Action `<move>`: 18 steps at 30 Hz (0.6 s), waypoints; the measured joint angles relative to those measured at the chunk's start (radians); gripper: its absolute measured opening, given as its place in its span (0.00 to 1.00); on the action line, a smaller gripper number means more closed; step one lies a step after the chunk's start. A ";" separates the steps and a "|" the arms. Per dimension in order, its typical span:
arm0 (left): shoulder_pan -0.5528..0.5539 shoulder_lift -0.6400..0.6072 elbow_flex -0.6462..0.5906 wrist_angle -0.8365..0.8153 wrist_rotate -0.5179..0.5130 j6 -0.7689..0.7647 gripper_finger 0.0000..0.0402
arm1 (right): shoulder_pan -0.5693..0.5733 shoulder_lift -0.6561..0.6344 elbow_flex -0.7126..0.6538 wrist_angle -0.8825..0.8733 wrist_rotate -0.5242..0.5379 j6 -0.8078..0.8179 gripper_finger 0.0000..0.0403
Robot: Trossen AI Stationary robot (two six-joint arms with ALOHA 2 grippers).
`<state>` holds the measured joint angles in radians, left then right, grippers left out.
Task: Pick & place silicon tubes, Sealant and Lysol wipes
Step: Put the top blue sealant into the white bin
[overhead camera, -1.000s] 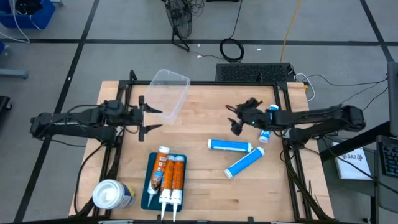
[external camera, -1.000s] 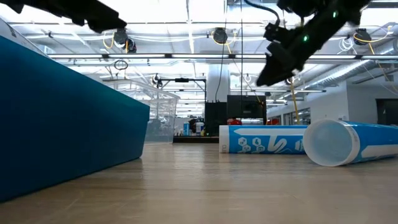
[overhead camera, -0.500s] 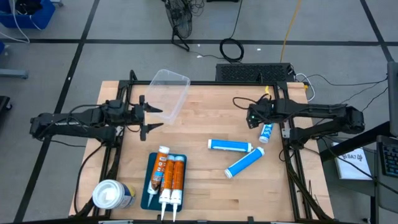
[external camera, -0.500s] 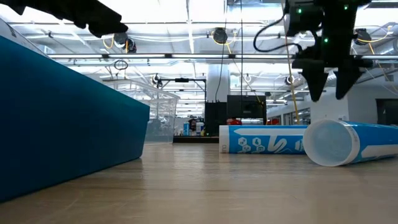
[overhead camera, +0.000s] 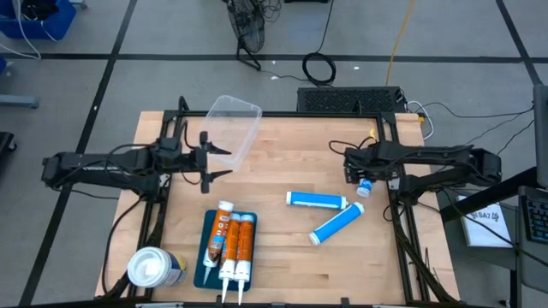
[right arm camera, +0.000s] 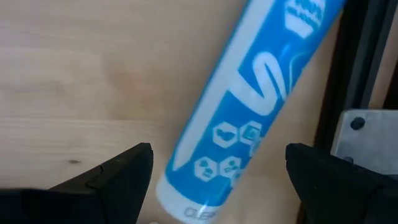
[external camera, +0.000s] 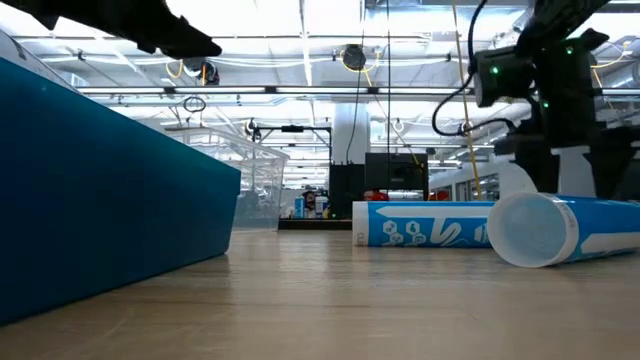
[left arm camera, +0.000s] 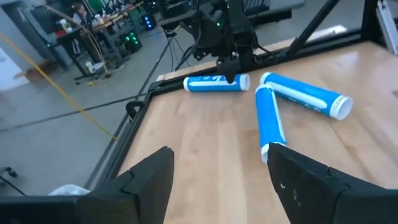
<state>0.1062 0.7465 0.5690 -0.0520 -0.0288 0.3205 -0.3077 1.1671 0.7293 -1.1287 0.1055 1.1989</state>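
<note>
It was a robotics lab or workshop — a large open hall with a grey tiled floor (overhead camera: 86, 94) marked by dark lines. Ceiling lights (external camera: 352, 57) and exposed ducts ran overhead. Cables (overhead camera: 319, 67) lay on the floor beyond the far side of the wooden table (overhead camera: 291, 145) — benches with electronics (left arm camera: 109, 31) stood nearby.

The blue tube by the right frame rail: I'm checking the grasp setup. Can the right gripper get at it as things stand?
Probably yes. The right gripper is open directly above the blue tube, with nothing between; the frame rail alongside may crowd one finger.
</note>
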 joint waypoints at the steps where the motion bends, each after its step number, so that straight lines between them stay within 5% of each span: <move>1: 0.000 0.005 0.000 0.005 0.000 0.014 0.63 | 0.000 0.000 -0.011 0.003 -0.001 0.003 0.86; 18: 0.000 0.015 0.001 0.057 -0.076 0.104 0.63 | -0.041 0.000 -0.143 0.133 0.020 -0.002 0.86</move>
<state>0.1062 0.7612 0.5701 0.0051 -0.1043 0.4248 -0.3485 1.1667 0.5866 -0.9959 0.1254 1.1972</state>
